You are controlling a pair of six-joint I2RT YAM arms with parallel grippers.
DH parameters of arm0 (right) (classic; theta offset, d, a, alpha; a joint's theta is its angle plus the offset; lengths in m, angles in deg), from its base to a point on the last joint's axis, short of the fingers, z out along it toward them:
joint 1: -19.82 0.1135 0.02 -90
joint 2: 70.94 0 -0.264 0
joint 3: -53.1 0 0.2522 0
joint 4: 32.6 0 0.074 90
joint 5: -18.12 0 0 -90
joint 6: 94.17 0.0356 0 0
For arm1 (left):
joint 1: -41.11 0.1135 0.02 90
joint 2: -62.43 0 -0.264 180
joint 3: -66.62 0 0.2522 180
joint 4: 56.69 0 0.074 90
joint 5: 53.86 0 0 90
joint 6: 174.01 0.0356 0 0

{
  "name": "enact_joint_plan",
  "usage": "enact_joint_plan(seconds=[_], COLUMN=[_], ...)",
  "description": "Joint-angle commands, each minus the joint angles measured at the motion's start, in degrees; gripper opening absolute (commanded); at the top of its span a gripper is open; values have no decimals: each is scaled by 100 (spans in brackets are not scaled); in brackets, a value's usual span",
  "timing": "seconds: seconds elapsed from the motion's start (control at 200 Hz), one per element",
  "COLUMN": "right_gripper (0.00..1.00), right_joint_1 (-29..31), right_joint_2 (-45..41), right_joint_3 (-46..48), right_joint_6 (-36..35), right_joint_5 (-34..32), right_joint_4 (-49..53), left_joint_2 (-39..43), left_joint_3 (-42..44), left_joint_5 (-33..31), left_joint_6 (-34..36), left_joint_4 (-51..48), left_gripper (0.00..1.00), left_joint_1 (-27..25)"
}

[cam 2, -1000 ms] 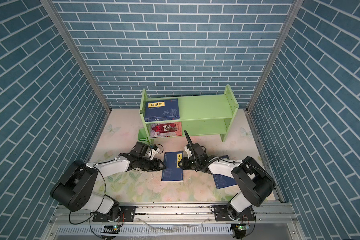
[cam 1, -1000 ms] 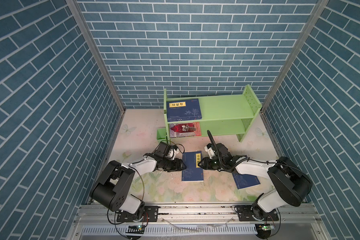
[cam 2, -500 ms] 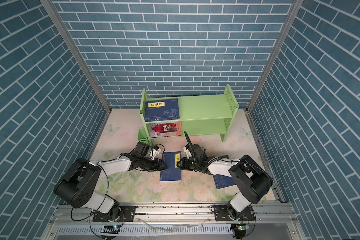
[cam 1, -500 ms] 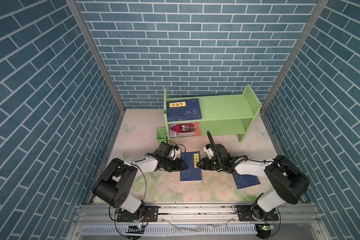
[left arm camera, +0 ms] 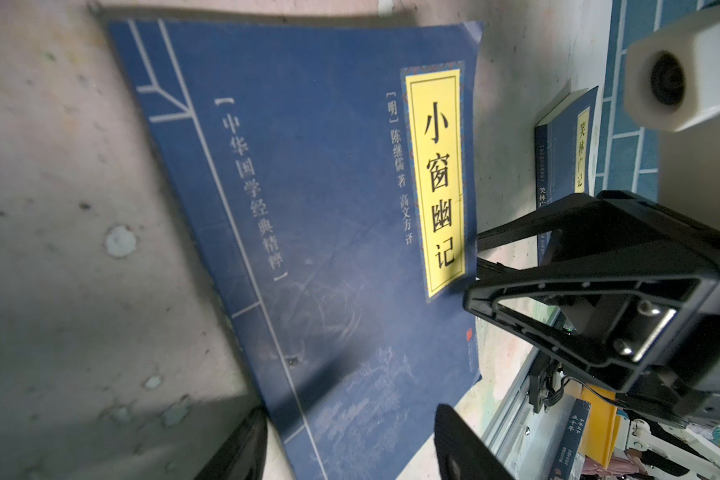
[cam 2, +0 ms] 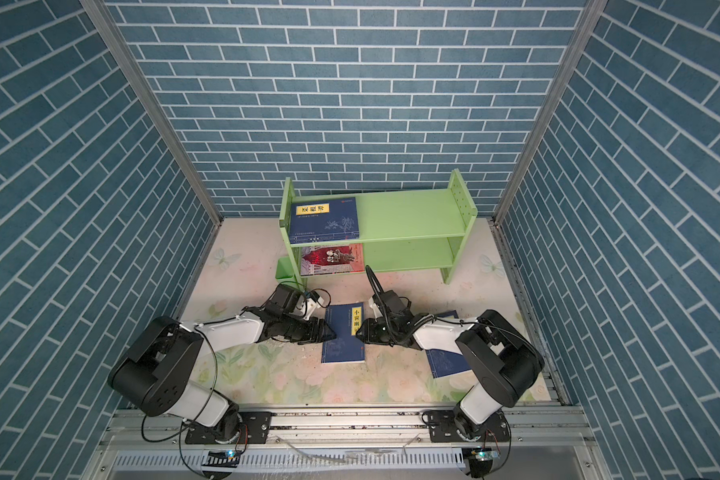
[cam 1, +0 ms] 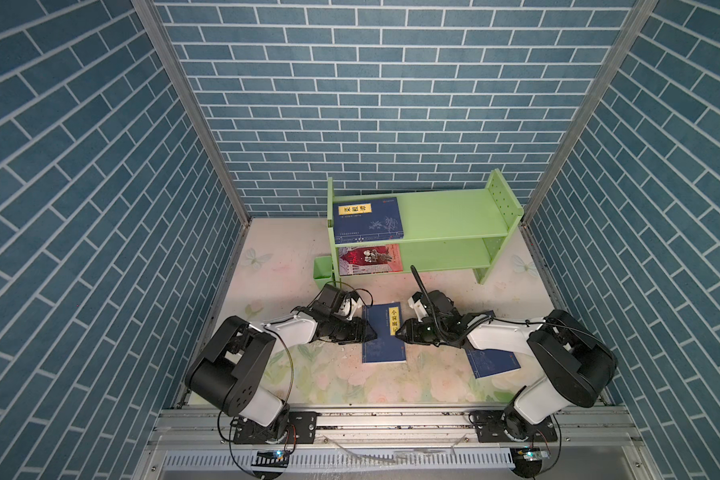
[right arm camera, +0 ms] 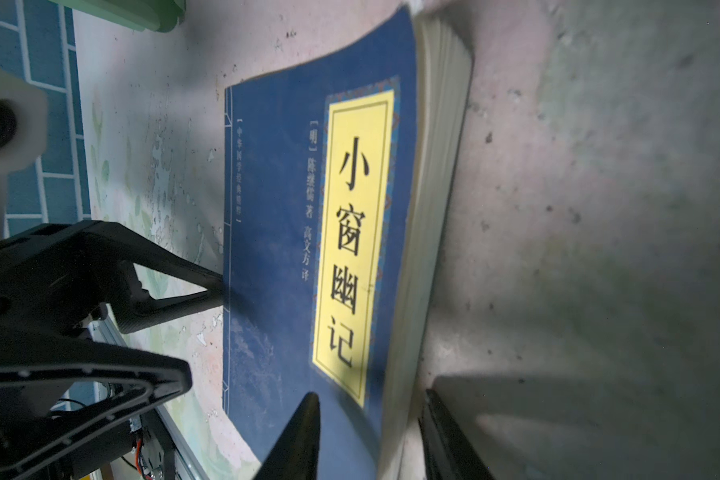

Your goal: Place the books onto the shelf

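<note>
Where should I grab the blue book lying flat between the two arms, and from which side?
Take its page edge, low from the right pincer's side. The blue book lies flat, so only an edge can be pinched, and that edge looks lifted; the left pincer at the spine could brace it.

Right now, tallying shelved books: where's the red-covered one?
In both top views the red-covered book lies on the shelf's lower tier, left end, below the blue book on top.
</note>
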Motion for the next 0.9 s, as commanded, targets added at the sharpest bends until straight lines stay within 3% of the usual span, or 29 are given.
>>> enact_joint_plan(seconds=[0.0, 0.175, 0.525, 0.755, 0.89], right_gripper=[41, 37, 0, 0, 0], right_joint_1=[66, 140, 154, 142, 126], right_joint_2=[116, 334, 105, -226, -544], right_joint_3=[24, -29, 140, 258, 270], right_joint_6=[247, 430, 534, 568, 598], right_joint_5=[302, 817, 667, 768, 907], right_joint_4=[-428, -1041, -1163, -1283, -1168], left_joint_2=[-112, -133, -64, 295, 853], left_joint_3=[52, 81, 72, -27, -155], left_joint_5=[48, 196, 151, 46, 293], left_joint_6=[-11, -89, -3, 325, 551], left_joint_4=[-47, 79, -9, -454, -930], left_gripper=[66, 66, 67, 68, 70], left_joint_1=[-43, -56, -52, -23, 283])
